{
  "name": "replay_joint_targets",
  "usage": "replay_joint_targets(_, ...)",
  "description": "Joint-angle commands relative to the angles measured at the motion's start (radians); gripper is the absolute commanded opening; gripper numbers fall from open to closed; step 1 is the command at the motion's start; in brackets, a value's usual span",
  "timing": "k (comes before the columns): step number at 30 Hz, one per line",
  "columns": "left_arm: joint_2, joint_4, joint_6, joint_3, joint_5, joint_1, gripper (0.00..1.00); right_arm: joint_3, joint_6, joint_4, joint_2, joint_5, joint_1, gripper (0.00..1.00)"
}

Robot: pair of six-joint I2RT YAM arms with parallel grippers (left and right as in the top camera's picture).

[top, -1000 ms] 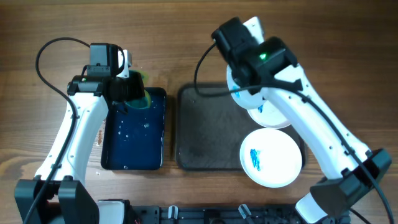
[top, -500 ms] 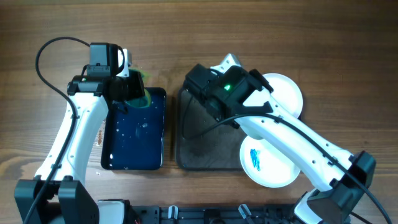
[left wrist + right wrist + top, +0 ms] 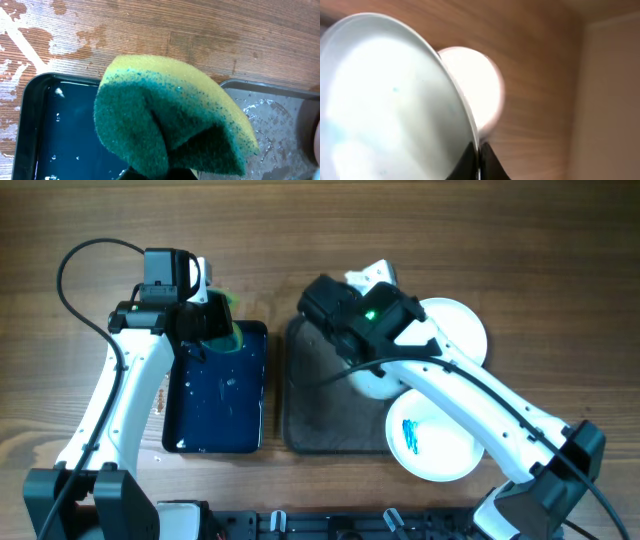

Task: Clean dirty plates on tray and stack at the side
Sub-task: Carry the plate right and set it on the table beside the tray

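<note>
My right gripper (image 3: 479, 152) is shut on the rim of a white plate (image 3: 390, 95), which it holds tilted; from overhead part of this plate (image 3: 372, 386) shows under the arm, over the dark tray (image 3: 320, 405). A second plate (image 3: 458, 330) rests at the tray's far right. A third plate (image 3: 436, 434) with a blue scribble lies at the near right corner. My left gripper (image 3: 210, 323) is shut on a folded yellow and green sponge (image 3: 165, 120) above the far right corner of the blue basin (image 3: 45, 135).
The dark blue basin (image 3: 215, 395) holds water and sits left of the tray, with a narrow strip of wood between them. Wet streaks mark the wooden table (image 3: 60, 35) behind the basin. The right arm's long white link (image 3: 480, 405) crosses over the tray's right side.
The right arm has swung left and back with the plate, from the tray's far right to over its middle, uncovering the plate at the far right. The left arm has not moved.
</note>
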Motion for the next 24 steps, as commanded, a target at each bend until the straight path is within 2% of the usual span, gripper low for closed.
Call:
replay_joint_targets(1, 0.005, -0.001, 0.009, 0.027, 0.008, -0.003, 0.04, 0.000, 0.103, 0.084, 0.003, -0.292, -0.064, 0.04)
replay_joint_targets(4, 0.005, -0.013, 0.013, 0.027, 0.008, -0.003, 0.04, 0.000, 0.051, 0.131, 0.003, -0.484, -0.181, 0.04)
replay_joint_targets(8, 0.005, -0.016, 0.013, 0.027, 0.009, -0.003, 0.04, 0.000, 0.079, 0.203, 0.000, -0.581, -0.350, 0.04)
replay_joint_targets(13, 0.005, -0.033, 0.012, 0.027, 0.009, -0.003, 0.04, 0.000, -0.013, 0.280, 0.001, -0.815, -0.731, 0.04)
replay_joint_targets(19, 0.005, -0.036, 0.012, 0.027, 0.009, -0.007, 0.04, 0.000, -0.054, 0.280, 0.037, -0.873, -1.155, 0.04)
replay_joint_targets(21, 0.005, -0.036, 0.012, 0.027, 0.009, -0.007, 0.04, 0.000, -0.038, 0.269, 0.074, -0.847, -1.258, 0.04)
replay_joint_targets(24, 0.005, -0.037, 0.012, 0.027, 0.009, -0.007, 0.04, 0.000, -0.021, 0.286, 0.127, -0.831, -1.334, 0.04)
